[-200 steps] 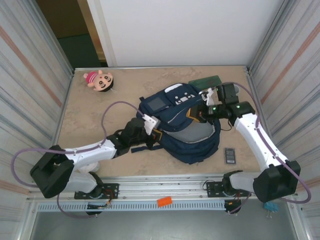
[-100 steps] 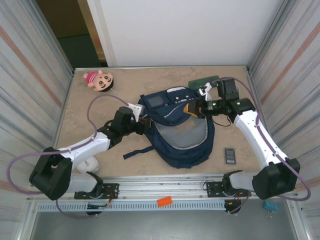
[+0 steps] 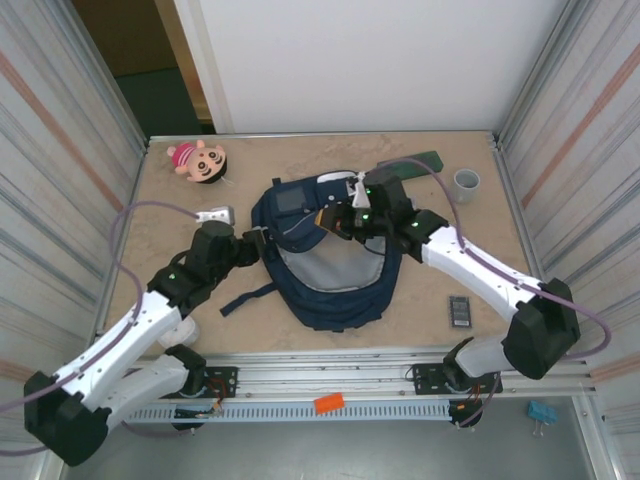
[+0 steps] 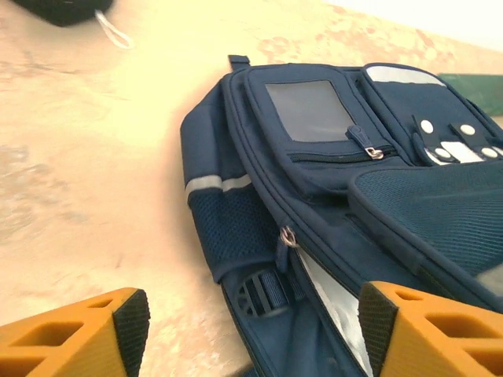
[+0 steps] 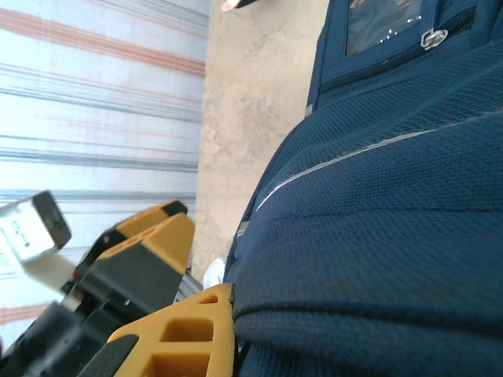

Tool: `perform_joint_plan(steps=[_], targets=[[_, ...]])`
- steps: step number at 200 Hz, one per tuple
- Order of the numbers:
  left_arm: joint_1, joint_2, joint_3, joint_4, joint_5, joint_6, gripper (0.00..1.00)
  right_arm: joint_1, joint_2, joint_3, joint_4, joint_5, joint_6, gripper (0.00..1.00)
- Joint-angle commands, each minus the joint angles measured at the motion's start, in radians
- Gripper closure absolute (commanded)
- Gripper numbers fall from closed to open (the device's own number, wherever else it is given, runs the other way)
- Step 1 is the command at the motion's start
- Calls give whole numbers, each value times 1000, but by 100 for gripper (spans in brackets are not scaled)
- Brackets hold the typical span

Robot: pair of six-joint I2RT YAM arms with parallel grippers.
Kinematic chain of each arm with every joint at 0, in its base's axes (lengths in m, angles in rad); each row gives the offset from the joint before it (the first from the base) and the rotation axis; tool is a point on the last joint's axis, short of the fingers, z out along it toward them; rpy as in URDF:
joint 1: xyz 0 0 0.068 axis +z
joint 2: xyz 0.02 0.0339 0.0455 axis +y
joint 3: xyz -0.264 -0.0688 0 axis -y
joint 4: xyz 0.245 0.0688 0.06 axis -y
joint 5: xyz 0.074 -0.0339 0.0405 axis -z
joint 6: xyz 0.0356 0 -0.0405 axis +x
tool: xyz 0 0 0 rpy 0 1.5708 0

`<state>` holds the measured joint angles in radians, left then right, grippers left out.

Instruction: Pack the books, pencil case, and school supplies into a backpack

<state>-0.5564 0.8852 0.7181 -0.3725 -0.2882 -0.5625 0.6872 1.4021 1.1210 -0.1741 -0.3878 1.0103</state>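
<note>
The backpack (image 3: 340, 305) lies mid-table with its main compartment open and pale grey lining showing. The right gripper (image 3: 333, 218) is at the backpack's far rim, jaws narrow, pinching navy fabric at the opening edge. The left gripper (image 3: 256, 240) is just beside the backpack's left side, jaws wide with nothing between them. In the left wrist view its 2 orange fingers frame the side pocket. The pencil case (image 3: 415, 160) is just behind the backpack, to the far right. The calculator (image 3: 460, 310) is right of the backpack, near side, apart from it. The grey cup (image 3: 466, 181) is right of the backpack, far side. The plush doll (image 3: 197, 160) is far-left of the backpack, well apart.
</note>
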Motion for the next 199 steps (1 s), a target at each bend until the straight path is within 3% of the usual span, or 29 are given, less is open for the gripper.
perform_joint_plan(steps=[1,17,42,59,92,141,166,199], targets=[[1,-63,34,-145,-114,-69,27,69,27,3,171,99,96,97],[1,-86,44,-179,-131,-64,27,100,55,14,165,113,122,85],[1,-94,52,-202,-104,-54,26,133,71,36,58,115,116,54],[1,-88,48,-189,-66,-63,26,144,55,8,-24,106,113,44],[2,-46,23,-112,46,-90,27,152,-23,-90,-199,103,89,34],[-5,113,25,19,195,-101,27,106,-171,-129,-499,43,-54,30],[-25,205,53,98,245,-80,27,3,-228,-86,-676,33,-194,29],[-59,369,158,153,313,6,25,-243,-222,-21,-781,61,-363,26]])
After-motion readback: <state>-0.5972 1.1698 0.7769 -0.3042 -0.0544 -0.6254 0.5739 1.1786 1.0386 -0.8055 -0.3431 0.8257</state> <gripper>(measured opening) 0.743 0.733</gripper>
